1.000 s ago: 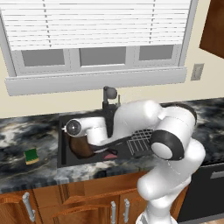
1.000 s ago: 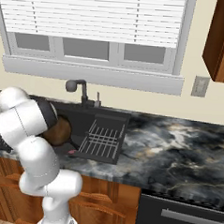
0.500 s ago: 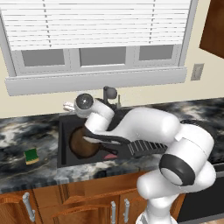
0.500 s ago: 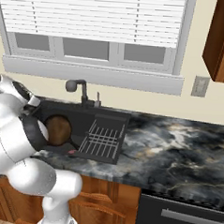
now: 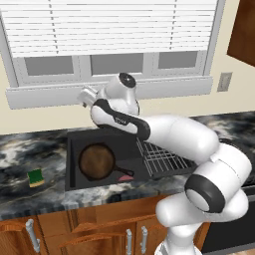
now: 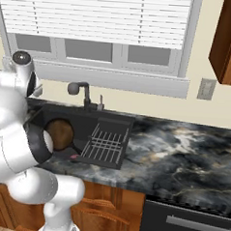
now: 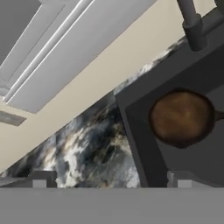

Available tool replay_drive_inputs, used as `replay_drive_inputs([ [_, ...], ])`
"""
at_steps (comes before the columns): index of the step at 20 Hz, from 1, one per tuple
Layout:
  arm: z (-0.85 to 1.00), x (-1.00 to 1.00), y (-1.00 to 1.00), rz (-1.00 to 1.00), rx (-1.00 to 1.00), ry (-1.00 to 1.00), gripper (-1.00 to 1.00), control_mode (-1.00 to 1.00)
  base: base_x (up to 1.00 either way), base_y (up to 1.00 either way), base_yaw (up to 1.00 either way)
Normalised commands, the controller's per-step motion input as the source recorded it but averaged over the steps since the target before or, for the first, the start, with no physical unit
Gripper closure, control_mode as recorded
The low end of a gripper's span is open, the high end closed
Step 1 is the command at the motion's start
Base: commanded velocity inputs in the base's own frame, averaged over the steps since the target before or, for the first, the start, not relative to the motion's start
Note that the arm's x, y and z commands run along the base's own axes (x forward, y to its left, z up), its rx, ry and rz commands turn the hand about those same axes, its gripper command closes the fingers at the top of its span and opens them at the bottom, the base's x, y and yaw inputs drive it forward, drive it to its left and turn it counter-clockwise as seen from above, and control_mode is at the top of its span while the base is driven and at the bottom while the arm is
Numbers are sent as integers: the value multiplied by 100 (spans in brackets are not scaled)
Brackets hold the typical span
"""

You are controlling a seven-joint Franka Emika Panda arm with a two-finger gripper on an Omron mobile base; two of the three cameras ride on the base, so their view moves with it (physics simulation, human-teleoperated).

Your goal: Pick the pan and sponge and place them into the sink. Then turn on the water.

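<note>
The pan (image 5: 97,162) lies flat in the left part of the black sink (image 5: 72,149), its short black handle pointing toward the dish rack. It also shows in the right base view as the pan (image 6: 60,133) and in the hand view as the pan (image 7: 181,117). The green and yellow sponge (image 5: 35,177) rests on the counter left of the basin. My gripper (image 5: 83,97) hangs high above the basin's back left, near the wall, well clear of the pan. In the hand view the gripper (image 7: 111,180) is open with nothing between its fingertips. No water falls from the faucet (image 6: 82,91).
A grey wire dish rack (image 5: 162,157) fills the sink's right section. A small pink-red thing (image 5: 127,178) lies by the pan handle. The window sill (image 5: 45,94) and wall stand close behind my hand. Marbled counter (image 6: 183,150) stretches right of the sink.
My hand has risen out of the basin, up and back toward the window wall, with its jaws open. The pan stays lying in the sink, and the sponge has not moved.
</note>
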Motion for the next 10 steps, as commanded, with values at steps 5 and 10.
replay_drive_inputs([
  [5, 19, 0, 5, 19, -3, 24, -100, -100, 0, 0, 0],
  [10, 0, 0, 2, 22, -37, 19, -100, -100, 0, 0, 0],
])
